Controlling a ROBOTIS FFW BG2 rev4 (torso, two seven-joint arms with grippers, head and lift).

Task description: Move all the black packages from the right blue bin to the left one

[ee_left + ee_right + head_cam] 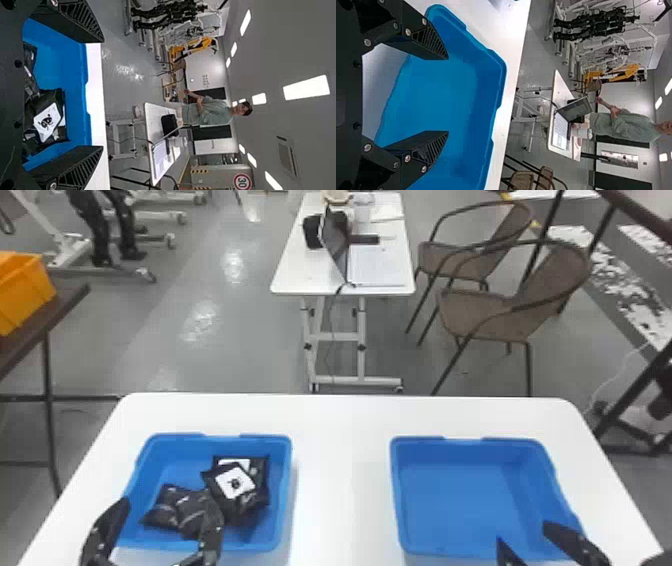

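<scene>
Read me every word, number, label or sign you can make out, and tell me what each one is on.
"30": round red-rimmed sign in the background.
White label on a black package: dark mark, no readable word.
Lettering on the back wall: too small to read.

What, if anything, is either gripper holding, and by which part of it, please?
Nothing is held: the left gripper and right gripper both stand open, and the black packages lie in the left blue bin.

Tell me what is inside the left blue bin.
The left blue bin holds black packages, one with a white label lying over another. What the pile covers can't be seen.
</scene>
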